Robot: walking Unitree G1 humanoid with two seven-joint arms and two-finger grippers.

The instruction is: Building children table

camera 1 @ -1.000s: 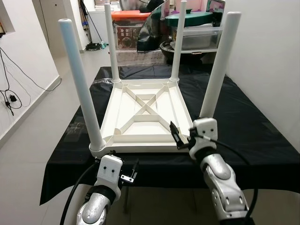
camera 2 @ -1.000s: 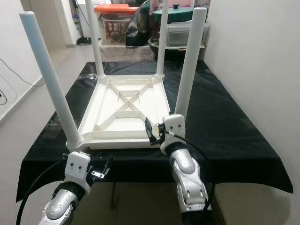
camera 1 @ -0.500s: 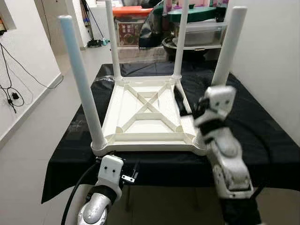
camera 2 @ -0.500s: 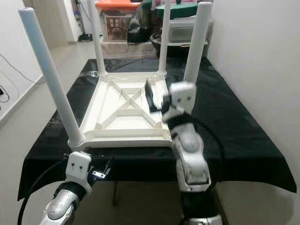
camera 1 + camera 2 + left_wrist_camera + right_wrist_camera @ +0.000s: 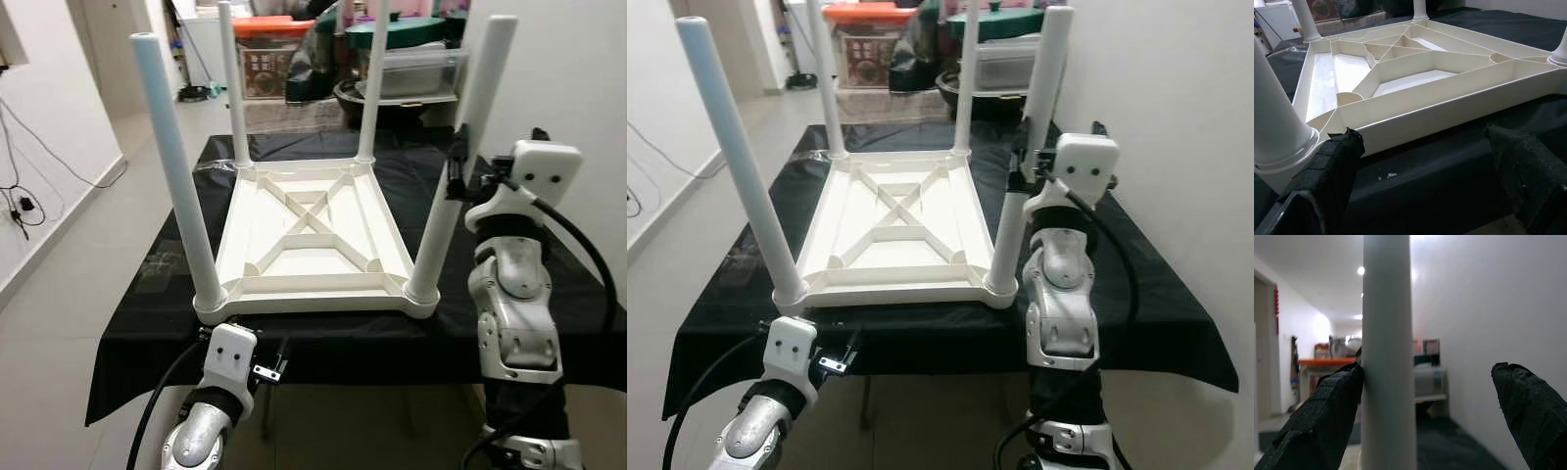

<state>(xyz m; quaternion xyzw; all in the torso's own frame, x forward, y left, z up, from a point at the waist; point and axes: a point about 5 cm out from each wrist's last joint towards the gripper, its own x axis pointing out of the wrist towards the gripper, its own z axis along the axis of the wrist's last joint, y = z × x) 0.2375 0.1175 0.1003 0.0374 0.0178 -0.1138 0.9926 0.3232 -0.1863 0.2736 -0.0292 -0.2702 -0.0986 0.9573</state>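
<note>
**Reaching for the near right leg, pincer spread**

Looking through the left eye view, I have the table [image 5: 309,235] upside down on the black cloth [image 5: 549,255], filling the centre of the frame. I count four legs, all standing upright: two near, two far. The near right leg [image 5: 460,157] rises along the right of centre, its long axis vertical. My right gripper [image 5: 457,176] sits at mid-height on it, in the right half of the frame, far nearer than the left one. The left gripper [image 5: 277,358] hangs at the bottom left, by the table's near rim.

In the right eye view the same four legs show, and the right gripper again meets the near right leg about halfway up.

In the left wrist view both pads are spread wide, holding nothing; the table's near rim runs across the middle of the frame beyond them.

In the right wrist view the leg stands left of centre. One finger [image 5: 1327,416] touches its left side; the other is well apart at the right edge, so the pincer is released and, I judge, must shift across before closing.
</note>
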